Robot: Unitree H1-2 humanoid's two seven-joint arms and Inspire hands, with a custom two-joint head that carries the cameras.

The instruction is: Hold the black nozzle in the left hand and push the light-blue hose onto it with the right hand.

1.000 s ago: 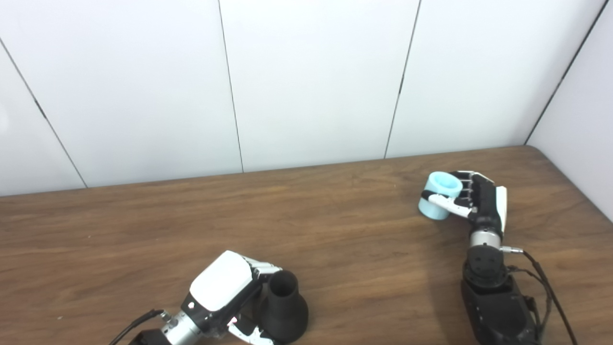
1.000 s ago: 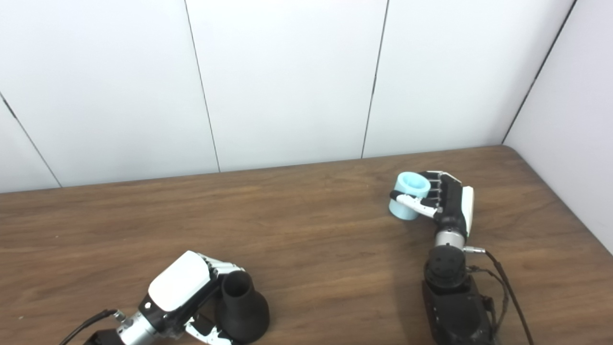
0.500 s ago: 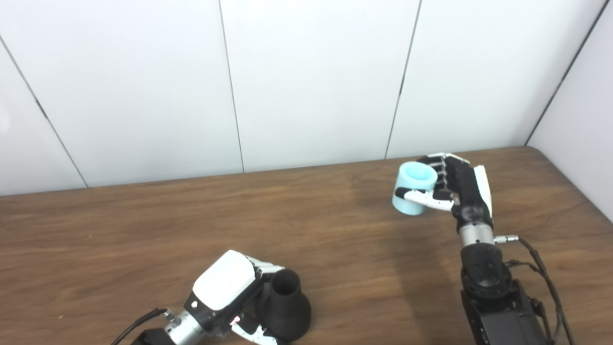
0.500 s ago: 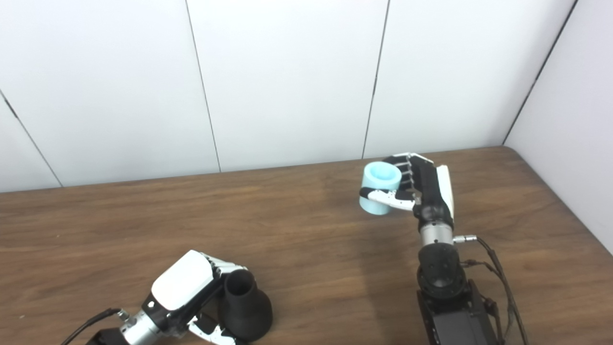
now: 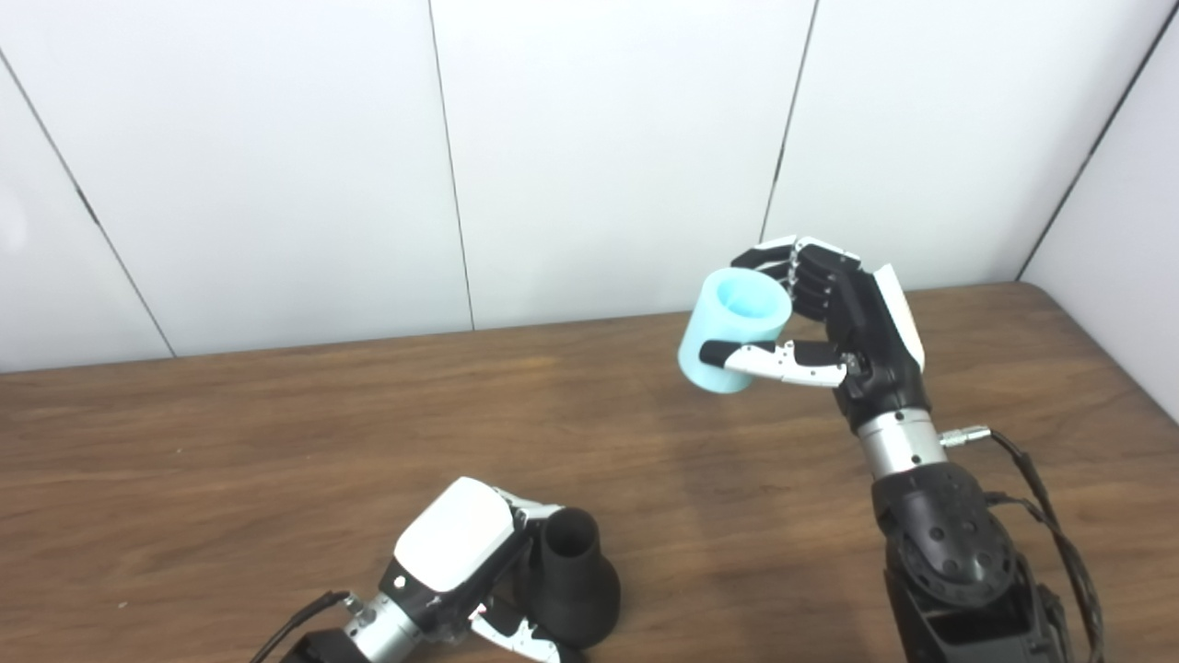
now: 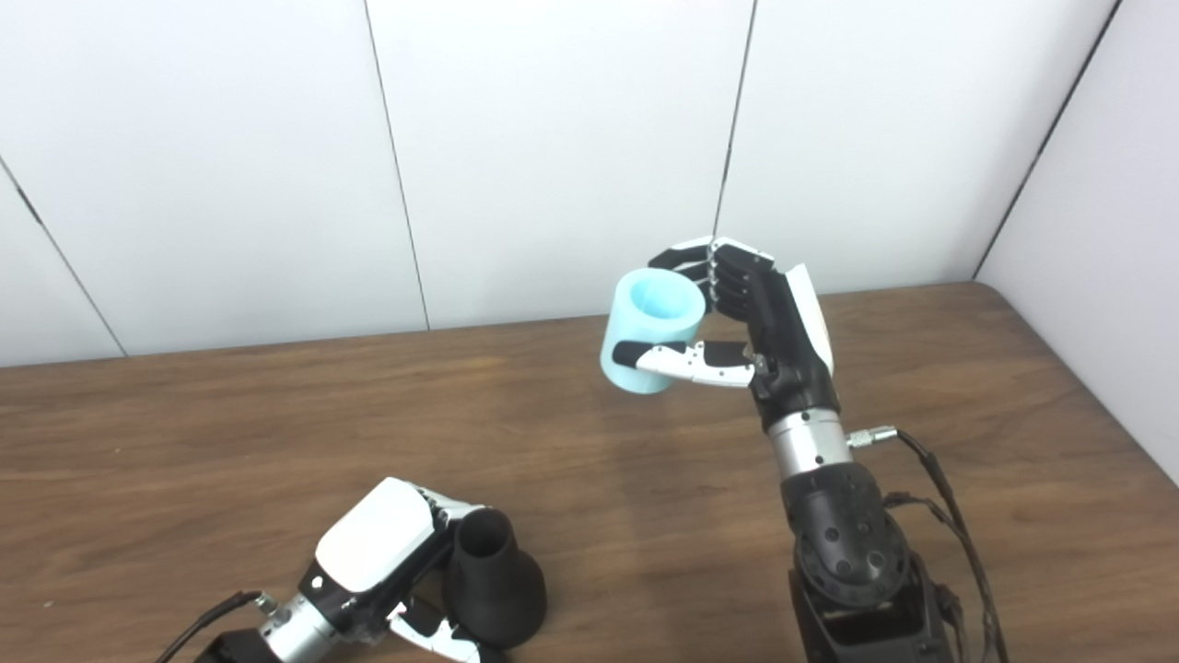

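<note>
Up above the far right of the surface (image 5: 276, 433), the fingers (image 5: 792, 267) of the right hand (image 5: 847, 318) wrap the light-blue hose (image 5: 732, 327), thumb across its front, holding this short tube off the wood with its open end tilted upward. Near the bottom edge, the left hand (image 5: 456, 552) has its fingers closed around the black nozzle (image 5: 571, 585), which stands upright on the surface, narrow mouth up and flared base down. Hose and nozzle are well apart. White wall panels (image 5: 599, 157) rise behind.
</note>
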